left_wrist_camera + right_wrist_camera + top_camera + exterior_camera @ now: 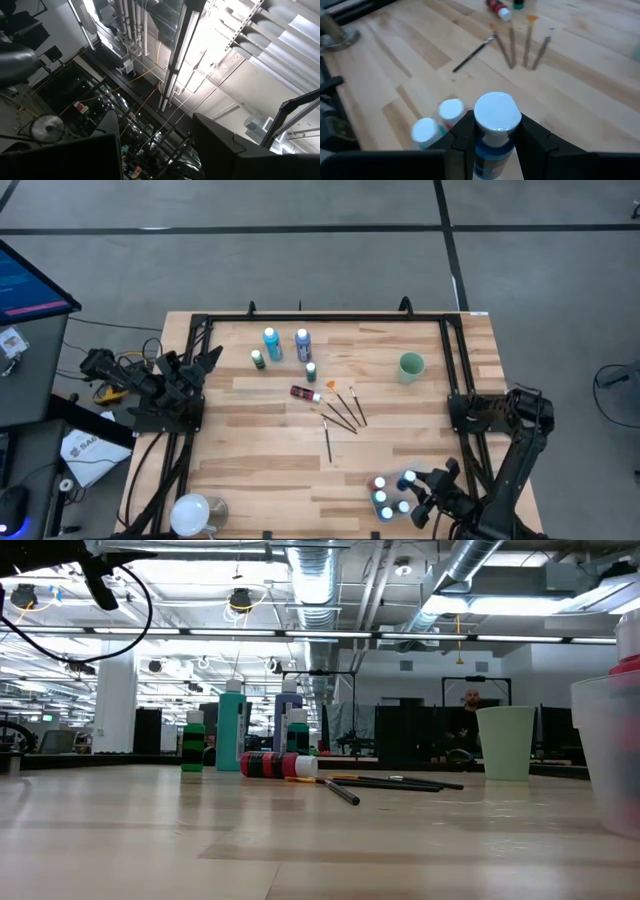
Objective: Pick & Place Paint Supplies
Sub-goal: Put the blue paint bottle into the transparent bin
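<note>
My right gripper [425,492] is at the near right, over the clear tub [372,483] that holds several white-capped paint bottles [392,498], and is shut on a blue bottle with a white cap [496,111]. Teal [270,343], blue [303,344] and two green bottles [258,359] stand upright at the far middle. A red bottle [303,392] lies on its side beside several paintbrushes [345,410], which lie flat. My left gripper [207,360] waits open at the left edge, pointing up. My right gripper pinches the blue bottle between its two fingers [465,131], on the body just below the white cap [492,145]. The fingers slant down from the near right. The bottle stands upright in the hold; its lower end shows below the fingers.
A pale green cup [411,366] stands at the far right. A white round object [192,510] sits at the near left corner. A dark frame [320,318] runs along the table's far edge and both sides. Bare wood lies between the brushes and the tub.
</note>
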Controlling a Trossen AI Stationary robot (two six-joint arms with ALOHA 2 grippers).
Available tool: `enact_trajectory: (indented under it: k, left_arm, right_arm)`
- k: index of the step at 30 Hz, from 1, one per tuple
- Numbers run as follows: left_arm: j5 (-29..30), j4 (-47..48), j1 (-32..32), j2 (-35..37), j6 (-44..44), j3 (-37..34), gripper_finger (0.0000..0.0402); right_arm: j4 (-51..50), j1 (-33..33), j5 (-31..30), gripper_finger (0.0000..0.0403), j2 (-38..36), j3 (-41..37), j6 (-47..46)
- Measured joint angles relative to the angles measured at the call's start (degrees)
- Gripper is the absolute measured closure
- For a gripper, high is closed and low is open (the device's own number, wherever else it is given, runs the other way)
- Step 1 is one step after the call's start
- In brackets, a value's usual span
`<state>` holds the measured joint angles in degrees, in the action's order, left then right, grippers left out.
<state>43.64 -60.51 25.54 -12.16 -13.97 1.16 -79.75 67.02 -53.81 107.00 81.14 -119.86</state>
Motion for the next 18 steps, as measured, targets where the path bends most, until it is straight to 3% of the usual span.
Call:
enact_trajectory:
  k: [9, 18]
  left_arm:
    - [0.02, 0.00, 0.00, 0.00, 0.01, 0.01, 0.0270]
    - [0.02, 0.00, 0.00, 0.00, -0.01, 0.01, 0.0270]
  right_arm:
    - [12.97, -1.79, -0.54, 0.0307, 0.01, -3.79, 13.23]
    - [13.64, -2.20, -0.39, 0.0307, 0.25, -3.83, 18.47]
